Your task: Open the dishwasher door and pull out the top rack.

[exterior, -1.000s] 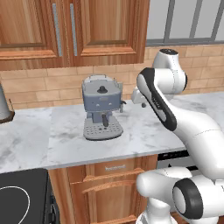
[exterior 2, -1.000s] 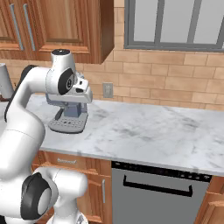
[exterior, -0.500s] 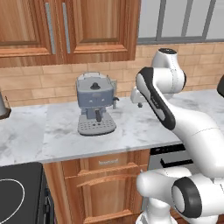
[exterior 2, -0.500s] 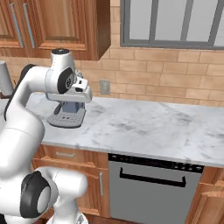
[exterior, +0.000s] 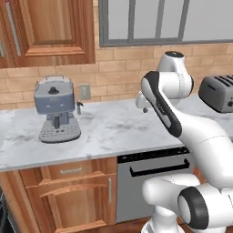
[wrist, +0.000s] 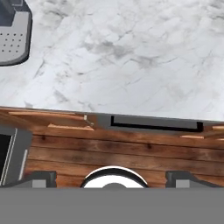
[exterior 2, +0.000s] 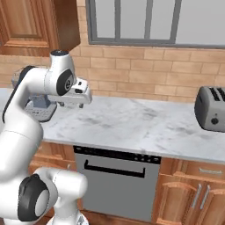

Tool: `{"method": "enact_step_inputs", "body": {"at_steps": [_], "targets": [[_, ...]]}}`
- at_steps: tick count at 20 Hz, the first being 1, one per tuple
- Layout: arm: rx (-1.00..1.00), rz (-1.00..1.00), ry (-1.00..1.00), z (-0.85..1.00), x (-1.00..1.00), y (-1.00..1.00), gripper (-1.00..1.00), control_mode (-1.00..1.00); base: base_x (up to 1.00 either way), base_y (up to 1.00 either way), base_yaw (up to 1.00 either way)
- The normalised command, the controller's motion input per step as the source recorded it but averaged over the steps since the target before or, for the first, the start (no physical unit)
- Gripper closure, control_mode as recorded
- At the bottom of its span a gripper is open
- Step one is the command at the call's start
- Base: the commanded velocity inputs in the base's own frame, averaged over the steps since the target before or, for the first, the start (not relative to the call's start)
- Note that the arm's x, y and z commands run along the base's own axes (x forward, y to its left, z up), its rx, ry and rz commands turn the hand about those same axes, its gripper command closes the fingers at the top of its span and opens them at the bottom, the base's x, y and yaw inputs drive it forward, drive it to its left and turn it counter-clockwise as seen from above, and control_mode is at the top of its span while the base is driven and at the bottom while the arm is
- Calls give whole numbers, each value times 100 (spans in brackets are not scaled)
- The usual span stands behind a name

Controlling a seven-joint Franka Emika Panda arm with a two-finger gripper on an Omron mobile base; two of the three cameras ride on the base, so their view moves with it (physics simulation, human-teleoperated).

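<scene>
Marble surface (exterior 2: pixel 132 125) running wall to wall under a brick backsplash (exterior 2: pixel 145 77), grey-framed window (exterior 2: pixel 154 22) above. Hand (exterior 2: pixel 81 97) raised over the surface's near edge, fingers (wrist: pixel 41 179) spread wide apart, holding nothing. Door (exterior 2: pixel 115 184) shut, low beneath the hand under the surface: grey panel, dark bar handle (exterior 2: pixel 114 169), black strip on top; seen from above in the hand view (wrist: pixel 155 122). Rack hidden behind it. Coffee machine (exterior: pixel 55 109) on the surface well off to the hand's left, wall outlet (exterior: pixel 84 91) just beside it. Toaster (exterior 2: pixel 212 109) far to the hand's right, at the surface's end. Wooden cabinets (exterior: pixel 75 195) flanking the door, more (exterior: pixel 48 29) up on the wall. Wood floor (wrist: pixel 109 151) below.
</scene>
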Motion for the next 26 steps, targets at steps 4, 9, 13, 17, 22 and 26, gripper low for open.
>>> {"method": "enact_step_inputs", "body": {"at_steps": [4, 9, 13, 17, 22, 26], "targets": [[0, 0, 0, 0, 0, 0, -100, 100, 0, -99, 0], [0, 0, 0, 0, 0, 0, -100, 100, 0, -99, 5], [0, 0, 0, 0, 0, 0, -100, 100, 0, -92, 17], [0, 0, 0, 0, 0, 0, -100, 100, 0, -93, 30], [0, 0, 0, 0, 0, 0, -100, 100, 0, -51, 40], [0, 0, 0, 0, 0, 0, -100, 100, 0, -20, 52]]}}
